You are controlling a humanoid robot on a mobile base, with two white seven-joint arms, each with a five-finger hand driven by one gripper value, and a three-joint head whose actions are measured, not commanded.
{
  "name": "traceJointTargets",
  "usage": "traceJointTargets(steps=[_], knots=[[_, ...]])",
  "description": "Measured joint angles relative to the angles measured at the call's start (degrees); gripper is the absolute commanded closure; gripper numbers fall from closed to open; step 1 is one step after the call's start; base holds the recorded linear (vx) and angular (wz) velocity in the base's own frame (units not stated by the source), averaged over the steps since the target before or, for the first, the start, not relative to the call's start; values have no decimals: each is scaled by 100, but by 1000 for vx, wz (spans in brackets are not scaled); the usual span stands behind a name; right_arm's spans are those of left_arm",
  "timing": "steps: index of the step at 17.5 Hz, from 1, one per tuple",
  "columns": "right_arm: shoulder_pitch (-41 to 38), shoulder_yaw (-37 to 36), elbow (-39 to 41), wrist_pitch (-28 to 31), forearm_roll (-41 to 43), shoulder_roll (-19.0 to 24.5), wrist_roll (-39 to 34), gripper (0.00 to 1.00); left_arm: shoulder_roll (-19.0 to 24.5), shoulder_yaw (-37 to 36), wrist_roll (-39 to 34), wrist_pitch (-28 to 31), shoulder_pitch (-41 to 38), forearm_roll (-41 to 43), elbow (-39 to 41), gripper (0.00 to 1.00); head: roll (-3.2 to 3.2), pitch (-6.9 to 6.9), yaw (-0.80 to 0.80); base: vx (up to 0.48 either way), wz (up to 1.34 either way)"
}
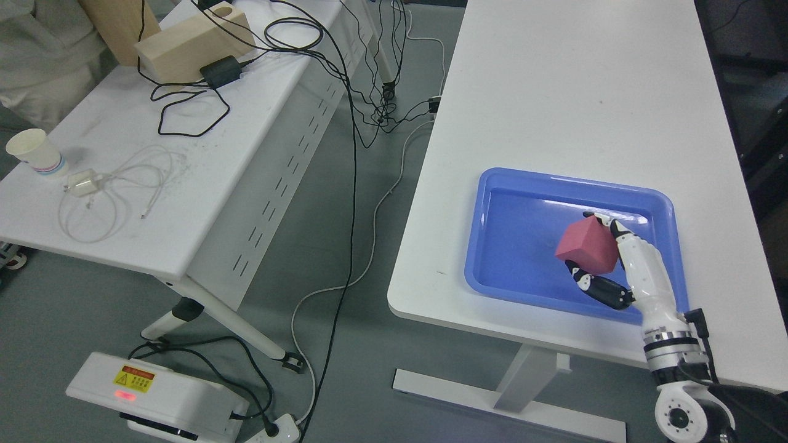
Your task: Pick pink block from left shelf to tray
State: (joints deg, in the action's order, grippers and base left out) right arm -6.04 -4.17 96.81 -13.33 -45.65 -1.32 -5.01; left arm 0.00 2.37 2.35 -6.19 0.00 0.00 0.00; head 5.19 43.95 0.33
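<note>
Pink block (586,245) sits pinched in my right hand (615,264), with my long white fingers (619,237) pressing its far side and my dark thumb (594,286) pushing up from under its near corner. From my head view, the block is over the middle of the blue tray (511,258), which lies just under my fingers on the white table (572,92). I cannot tell if the block touches the tray floor or hangs a little above it. It is tipped on a corner, not flat. If I open my fingers now, I think it could roll or bounce, and it might hop toward the tray's near wall beside my thumb. My grip is only on edges, so it could also slip out early. My left hand is not in the picture.
</note>
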Motion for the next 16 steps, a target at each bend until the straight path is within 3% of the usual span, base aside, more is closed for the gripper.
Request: traceJointTargets(steps=[5,7,9,16], knots=[[5,62,-66,329,67,52,-9,19,0,0,0,0,0,0,0,0,0,0,0,30,-3],[6,70,-85,475,269,66,-9,15,0,0,0,0,0,0,0,0,0,0,0,21,-9],[8,32,-98,539,560,76,-9,1,0,0,0,0,0,0,0,0,0,0,0,16,6],[64,-204,-131,587,1626,104,38,0,0,0,0,0,0,0,0,0,0,0,0,5,2]])
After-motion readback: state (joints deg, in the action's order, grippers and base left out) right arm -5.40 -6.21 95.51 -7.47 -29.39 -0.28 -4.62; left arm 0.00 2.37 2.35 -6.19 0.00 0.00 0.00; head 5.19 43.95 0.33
